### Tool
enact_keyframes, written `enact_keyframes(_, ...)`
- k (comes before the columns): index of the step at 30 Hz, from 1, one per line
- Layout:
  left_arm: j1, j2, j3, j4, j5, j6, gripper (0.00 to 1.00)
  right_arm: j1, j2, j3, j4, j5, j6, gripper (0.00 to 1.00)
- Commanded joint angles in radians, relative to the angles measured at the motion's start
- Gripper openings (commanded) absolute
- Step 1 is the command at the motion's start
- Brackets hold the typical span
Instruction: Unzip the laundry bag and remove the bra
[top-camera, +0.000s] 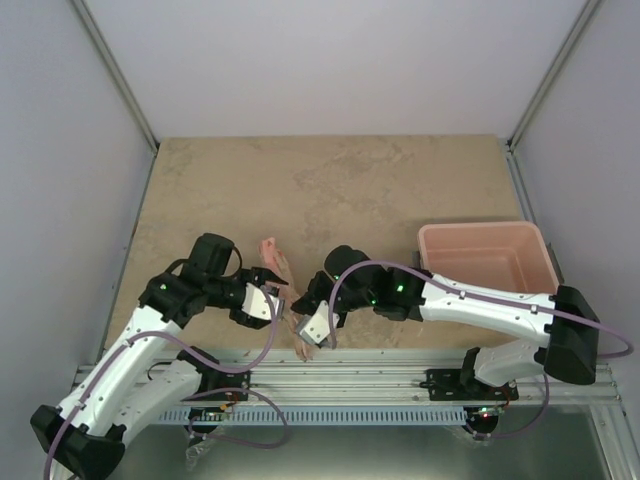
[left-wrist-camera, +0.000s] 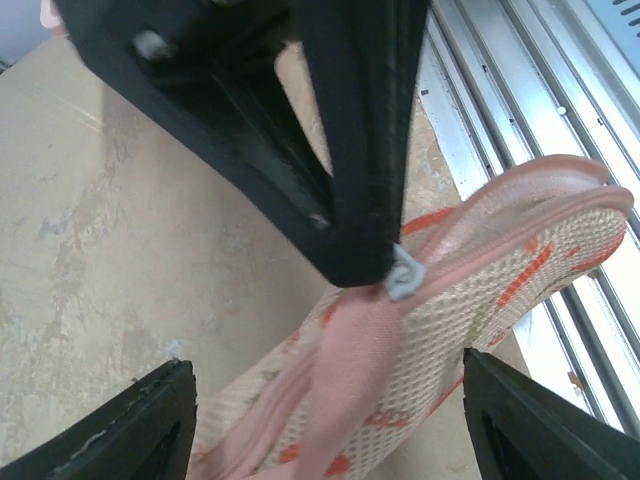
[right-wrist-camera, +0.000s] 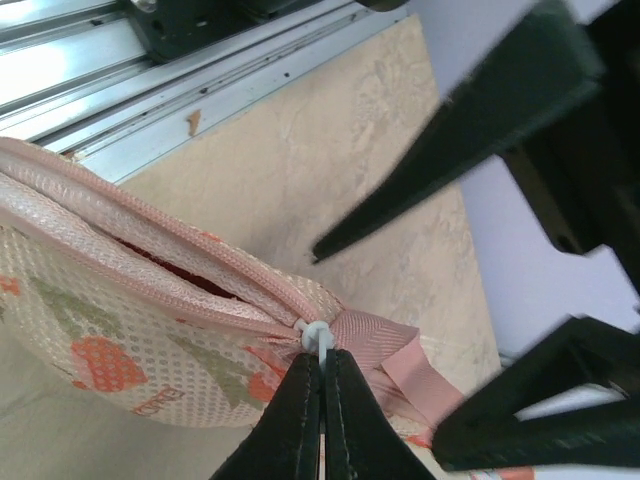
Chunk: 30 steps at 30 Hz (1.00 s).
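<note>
The laundry bag (top-camera: 272, 250), cream mesh with orange print and a pink zip rim, is held up above the table's front edge between both grippers. My right gripper (top-camera: 312, 328) is shut on the white zip pull (right-wrist-camera: 320, 338) at the bag's webbing tab; the right wrist view shows the gripper (right-wrist-camera: 322, 372) pinching it. The zip is partly open, and a dark red strip of the bra (right-wrist-camera: 190, 278) shows in the gap. My left gripper (top-camera: 275, 300) is open, its jaws wide on either side of the bag (left-wrist-camera: 480, 270), not touching it in the left wrist view (left-wrist-camera: 330, 430).
A pink rectangular tub (top-camera: 487, 255) stands at the right of the table. The metal rail (top-camera: 400, 375) runs along the front edge, below the bag's near end. Grey walls enclose the tan tabletop (top-camera: 330, 180).
</note>
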Motion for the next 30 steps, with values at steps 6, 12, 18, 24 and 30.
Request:
enact_keyframes(6,-0.019,0.05,0.036,-0.095,-0.004,0.136,0.65,0.053,0.013,0.049,-0.039,0.068,-0.061,0.0)
enact_keyframes(12,-0.057,0.079,0.009,-0.076,-0.051,0.176,0.37,0.059,0.007,0.043,-0.035,0.081,-0.053,0.01)
enact_keyframes(18,-0.059,0.062,0.002,-0.08,-0.133,0.156,0.0,0.065,-0.022,0.002,-0.061,0.102,0.001,0.01)
enact_keyframes(24,-0.059,0.036,-0.016,-0.081,-0.228,0.122,0.0,0.1,-0.103,-0.101,-0.124,0.141,0.099,0.0)
enact_keyframes(30,-0.059,0.046,-0.02,-0.027,-0.277,0.122,0.0,0.174,-0.177,-0.16,-0.168,0.169,0.206,0.0)
